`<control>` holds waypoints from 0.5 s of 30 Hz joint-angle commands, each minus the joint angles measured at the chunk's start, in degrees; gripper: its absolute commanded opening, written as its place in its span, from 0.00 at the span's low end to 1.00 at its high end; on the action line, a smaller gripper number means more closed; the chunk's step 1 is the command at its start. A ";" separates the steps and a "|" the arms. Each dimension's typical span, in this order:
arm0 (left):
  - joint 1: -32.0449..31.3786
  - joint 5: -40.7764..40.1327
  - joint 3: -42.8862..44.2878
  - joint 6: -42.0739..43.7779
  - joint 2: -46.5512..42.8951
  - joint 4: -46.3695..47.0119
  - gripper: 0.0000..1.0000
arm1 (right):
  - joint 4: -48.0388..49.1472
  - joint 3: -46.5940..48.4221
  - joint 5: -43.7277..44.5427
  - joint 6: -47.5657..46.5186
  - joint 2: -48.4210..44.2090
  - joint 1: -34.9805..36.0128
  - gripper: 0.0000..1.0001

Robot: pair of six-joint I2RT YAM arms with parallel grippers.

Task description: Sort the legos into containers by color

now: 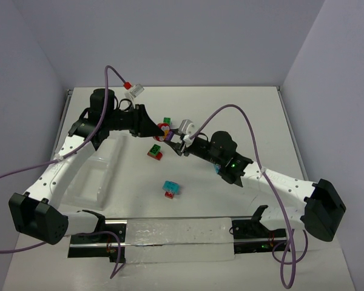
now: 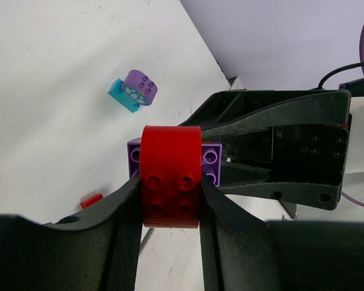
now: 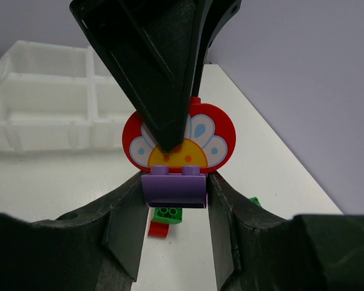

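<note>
On the white table (image 1: 242, 115) the job looks barely begun. The clear tray (image 3: 48, 121) lies to the left, and the compartments that the right wrist view shows hold no bricks; the rest of it I cannot check, as the left arm covers part of it from above. Both arms meet above the middle of the table, well clear of the tray, and share one two-colour pair. The left gripper (image 2: 170, 188) is clamped on the red brick (image 2: 170, 151) from its two sides. The right gripper (image 3: 174, 180) faces it, its jaws pressed against the flanks of the purple brick (image 3: 173, 193). The step in hand is probably pulling these two apart, and they are not yet separated.

That red brick is rounded, with a flower printed on its flat face; the purple one is an oblong block, studs pressed to the red.

Left to sort on the table: a green-and-red pair (image 1: 155, 151), a cyan-and-red pair (image 1: 171, 188), a cyan-and-purple pair (image 2: 134, 91) and a single green brick (image 1: 167, 121), all unsorted and the pairs not yet split
</note>
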 commanded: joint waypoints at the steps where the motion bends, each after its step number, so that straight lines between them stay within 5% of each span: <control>1: 0.16 1.67 0.12 0.17 -1.71 3.14 0.00 | 3.76 3.49 -0.04 0.69 0.21 0.62 0.45; 8: 0.16 1.33 0.30 0.05 -1.96 3.29 0.00 | 3.20 3.57 -0.25 0.82 0.61 0.61 0.38; 10: 0.16 0.76 0.39 -0.03 -2.03 3.25 0.00 | 2.89 3.53 -0.38 0.74 0.59 0.67 0.28; 11: 0.16 0.13 0.45 -0.20 -2.14 3.36 0.00 | 2.72 3.41 -0.27 0.86 0.48 0.67 0.10; 12: 0.16 -0.43 0.47 -0.50 -2.27 3.49 0.00 | 2.77 3.20 -0.05 1.05 0.37 0.67 0.02; 15: 0.49 -2.61 0.60 -1.57 -2.73 4.02 0.00 | 3.30 1.79 0.81 1.59 -0.20 0.67 0.00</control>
